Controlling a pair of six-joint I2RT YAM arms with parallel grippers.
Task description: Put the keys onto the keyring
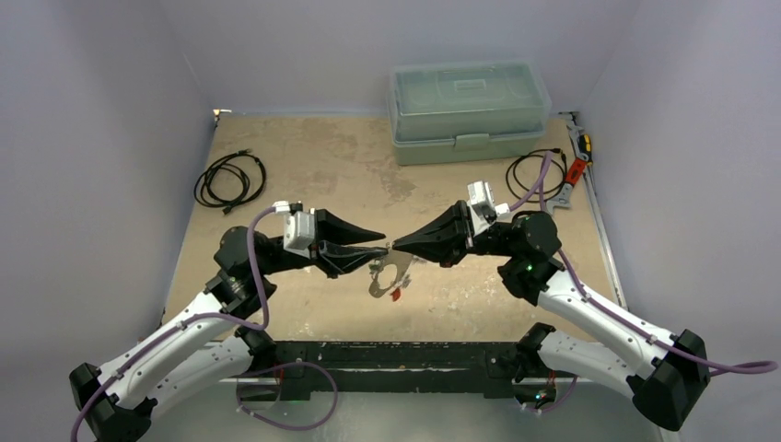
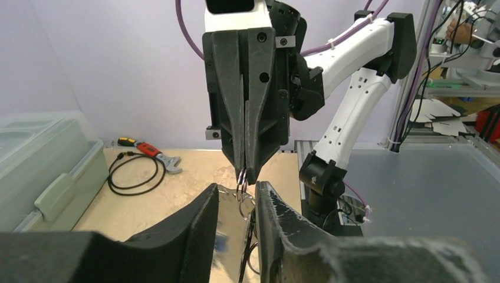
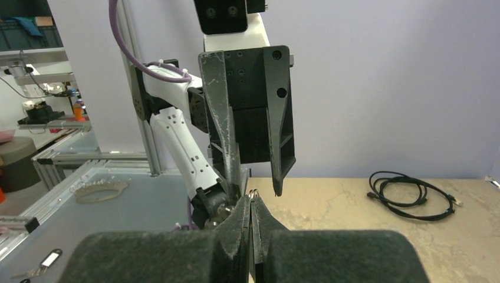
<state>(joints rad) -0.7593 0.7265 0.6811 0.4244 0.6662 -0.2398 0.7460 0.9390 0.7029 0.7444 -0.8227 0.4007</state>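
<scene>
Matt black plastic is used all over the left gripper (image 1: 384,241) and right gripper (image 1: 398,245). The skin is rough and grainy, and whitish scuffing can be seen along the edges. The arm shells (image 1: 184,336) are done in smooth white plastic with a slight sheen. The keyring (image 3: 253,192) is thin bright metal, properly glinty. The table (image 1: 304,157) looks like bare tan board, matt, worn and blotchy. The toolbox (image 1: 468,110) is moulded in cloudy, see-through greenish plastic. The coiled cable (image 1: 230,180) is sheathed in something smooth, black and rubbery-looking.
</scene>
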